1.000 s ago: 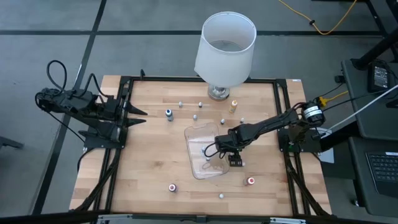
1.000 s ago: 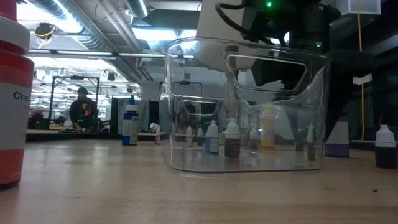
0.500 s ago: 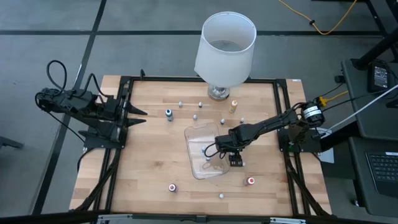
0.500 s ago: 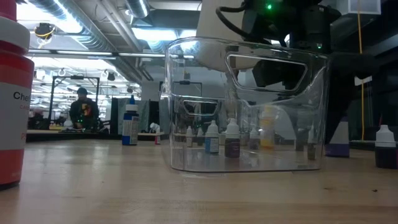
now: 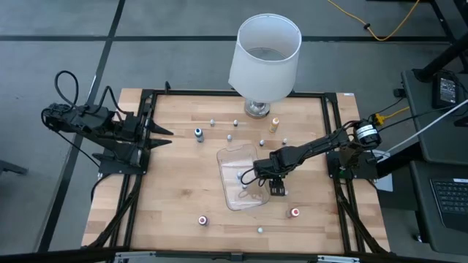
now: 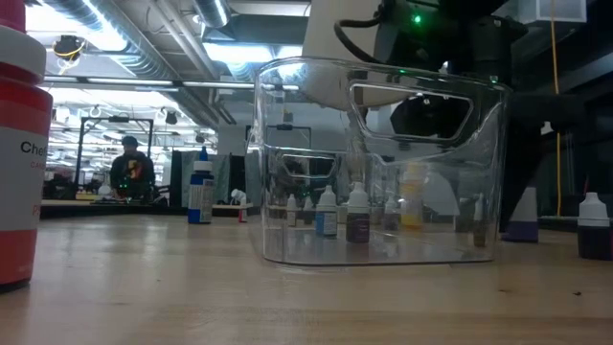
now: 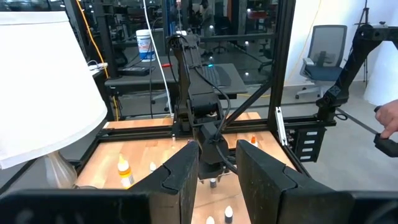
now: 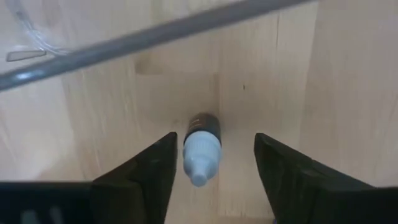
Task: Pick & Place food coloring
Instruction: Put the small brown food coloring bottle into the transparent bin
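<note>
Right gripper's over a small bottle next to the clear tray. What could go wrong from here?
1. The white-capped bottle sits nearer one finger of the right gripper than the other, so closing may tip it rather than grip it.
2. The clear tray has its rim close by; a finger could clip and shift it.
The left gripper waits at the table's left edge.

bottle (image 8: 200,144) btwn right gripper (image 8: 211,163) fingers, just beside tray (image 5: 238,175).
</note>
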Controlling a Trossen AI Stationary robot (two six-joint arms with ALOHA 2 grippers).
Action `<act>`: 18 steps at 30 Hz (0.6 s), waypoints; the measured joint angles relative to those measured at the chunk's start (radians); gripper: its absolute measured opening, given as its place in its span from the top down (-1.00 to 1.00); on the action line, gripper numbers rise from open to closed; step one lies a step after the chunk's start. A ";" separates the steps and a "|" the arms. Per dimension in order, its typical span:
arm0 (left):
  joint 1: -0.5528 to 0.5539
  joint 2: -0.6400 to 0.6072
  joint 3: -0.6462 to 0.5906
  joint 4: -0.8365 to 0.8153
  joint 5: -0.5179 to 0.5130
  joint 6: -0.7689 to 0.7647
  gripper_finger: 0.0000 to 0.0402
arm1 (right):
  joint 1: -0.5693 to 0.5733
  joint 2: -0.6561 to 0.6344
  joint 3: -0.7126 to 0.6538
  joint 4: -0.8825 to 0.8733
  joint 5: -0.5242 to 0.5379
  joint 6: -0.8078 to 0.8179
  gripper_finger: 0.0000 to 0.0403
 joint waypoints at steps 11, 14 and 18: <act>0.000 0.000 0.000 0.004 0.000 0.000 0.48 | 0.000 0.000 0.000 0.004 -0.001 0.002 0.40; 0.000 0.000 0.000 0.004 0.000 0.000 0.48 | 0.000 0.000 0.000 0.004 0.000 0.002 0.52; 0.000 0.000 0.000 0.004 0.000 0.000 0.48 | 0.000 -0.014 0.000 0.001 -0.001 0.003 0.62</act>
